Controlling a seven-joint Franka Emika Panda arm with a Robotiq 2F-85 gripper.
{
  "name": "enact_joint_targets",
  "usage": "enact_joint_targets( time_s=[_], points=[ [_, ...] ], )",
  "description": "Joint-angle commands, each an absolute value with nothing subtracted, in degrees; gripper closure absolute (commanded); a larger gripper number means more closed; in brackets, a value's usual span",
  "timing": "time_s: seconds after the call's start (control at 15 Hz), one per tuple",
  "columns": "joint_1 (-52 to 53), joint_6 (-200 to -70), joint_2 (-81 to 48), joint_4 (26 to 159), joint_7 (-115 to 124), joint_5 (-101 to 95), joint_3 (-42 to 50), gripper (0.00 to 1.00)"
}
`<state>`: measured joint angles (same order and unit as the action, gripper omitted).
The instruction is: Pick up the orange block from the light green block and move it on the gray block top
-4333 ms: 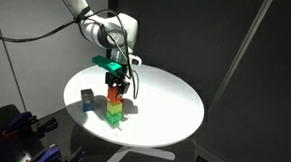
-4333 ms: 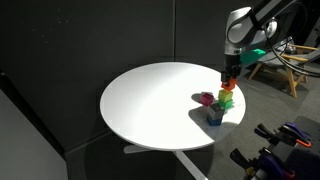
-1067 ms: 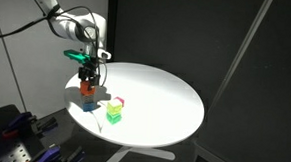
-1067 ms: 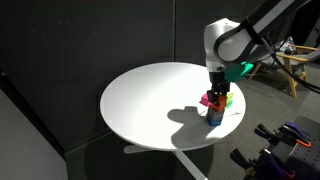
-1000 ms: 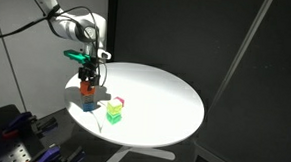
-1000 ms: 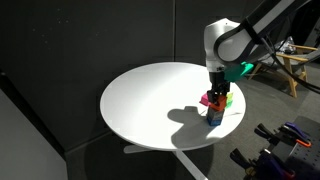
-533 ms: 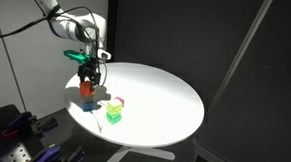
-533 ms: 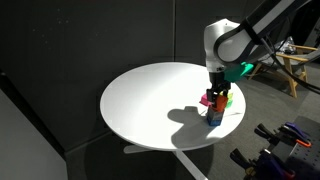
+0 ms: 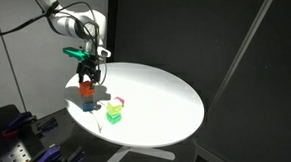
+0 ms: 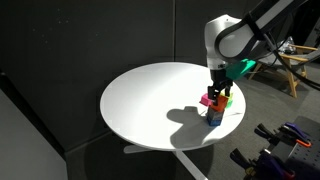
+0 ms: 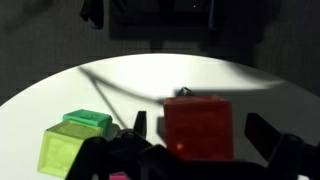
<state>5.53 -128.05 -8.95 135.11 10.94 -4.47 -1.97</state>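
The orange block (image 9: 87, 86) (image 10: 216, 100) (image 11: 197, 128) sits on top of a small stack near the table's edge. The gray block (image 9: 88, 96) lies directly under it, with a blue cube (image 10: 214, 118) at the bottom. My gripper (image 9: 89, 70) (image 10: 217, 88) (image 11: 200, 135) hangs just over the orange block and is open. In the wrist view its fingers (image 11: 262, 130) stand either side of the block with a gap on each side. The light green block (image 9: 114, 114) (image 10: 228, 100) (image 11: 62, 152) rests on a darker green cube beside the stack. The gray block is hidden in the wrist view.
A darker green cube (image 11: 88, 122) touches the light green block, and a pink piece (image 9: 119, 103) (image 10: 205, 99) lies beside them. All stand on a round white table (image 9: 169, 102) (image 10: 150, 100); the stack is close to its rim. Dark curtains surround it.
The jaws have gone from shut on the orange block to open, leaving it on the stack. The gripper has moved sideways. The orange block has moved off the green blocks.
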Motion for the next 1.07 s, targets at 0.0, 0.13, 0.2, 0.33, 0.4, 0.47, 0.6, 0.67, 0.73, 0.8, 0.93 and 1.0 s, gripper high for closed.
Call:
enact_joint_targets(
  time_s=[0.0, 0.13, 0.2, 0.33, 0.4, 0.47, 0.6, 0.67, 0.73, 0.8, 0.93, 1.0],
  points=[
    [5.0, -124.6, -4.9, 136.1, 9.8, -3.7, -2.3, 0.0],
    [4.8, -122.8, -3.3, 136.1, 9.3, -3.3, -2.3, 0.0],
    [4.7, -121.9, -2.4, 136.0, 9.0, -3.1, -2.3, 0.0],
    [4.5, -120.5, -0.5, 136.1, 8.6, -2.8, -2.2, 0.0],
    [4.4, -120.0, 0.5, 136.1, 8.4, -2.7, -2.2, 0.0],
    [4.2, -119.6, 1.8, 136.2, 8.1, -2.5, -2.1, 0.0],
    [3.7, -119.6, 4.1, 136.4, 7.7, -2.1, -1.9, 0.0],
    [3.4, -119.7, 5.3, 136.5, 7.6, -1.7, -1.7, 0.0],
    [3.1, -120.0, 6.5, 136.6, 7.6, -1.5, -1.6, 0.0],
    [2.8, -120.1, 7.7, 136.7, 7.5, -1.0, -1.4, 0.0],
    [2.2, -119.9, 10.1, 136.8, 6.9, 0.0, -1.0, 0.0],
    [1.9, -119.9, 11.2, 136.9, 6.5, 0.6, -0.8, 0.0]
  ],
)
